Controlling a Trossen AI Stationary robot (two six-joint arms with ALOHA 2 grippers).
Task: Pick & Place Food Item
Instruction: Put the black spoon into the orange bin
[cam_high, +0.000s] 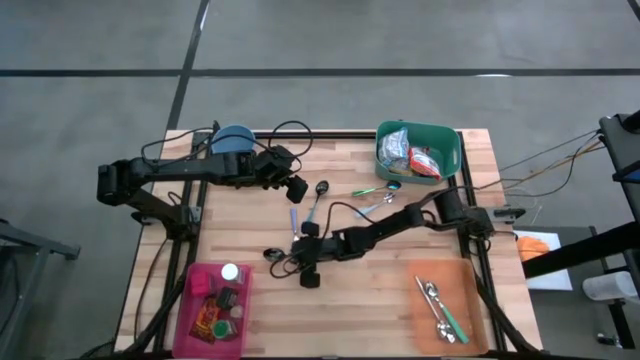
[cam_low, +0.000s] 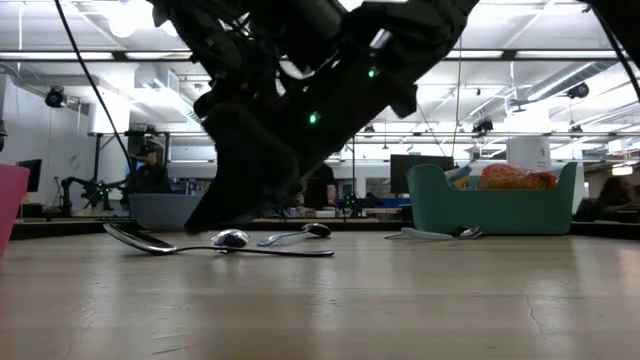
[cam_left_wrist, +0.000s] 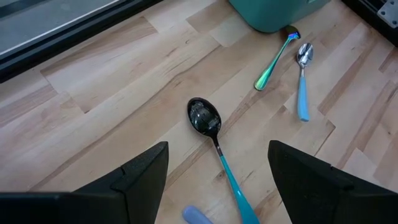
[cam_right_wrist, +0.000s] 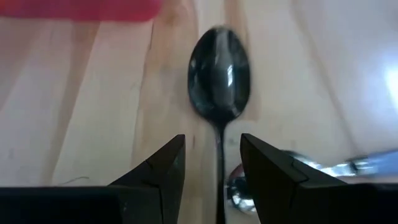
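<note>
High view: both arms reach over the wooden table (cam_high: 350, 300). The right gripper (cam_high: 297, 262) sits low near the table's centre, beside the pink bin (cam_high: 192, 330), whose contents include a small white-capped item; the left gripper (cam_high: 293, 188) hovers farther back near the blue bowl (cam_high: 233, 138). The green bin (cam_high: 447, 140) at the far right holds wrapped food packets (cam_high: 408, 152), untouched. An orange tray (cam_high: 470, 290) carries more cutlery. Right wrist view gives what the overhead cannot: a dark spoon (cam_right_wrist: 220, 70) lies on the wood with its handle running between the two parted fingers (cam_right_wrist: 158, 171), which straddle it; contact with the handle cannot be told. Left wrist view shows that arm's fingers (cam_left_wrist: 142, 171) spread wide, holding nothing, above a teal-handled spoon (cam_left_wrist: 212, 134), with two more utensils near the green bin's base. Low view also shows the dark spoon flat on the tabletop under the arm.
</note>
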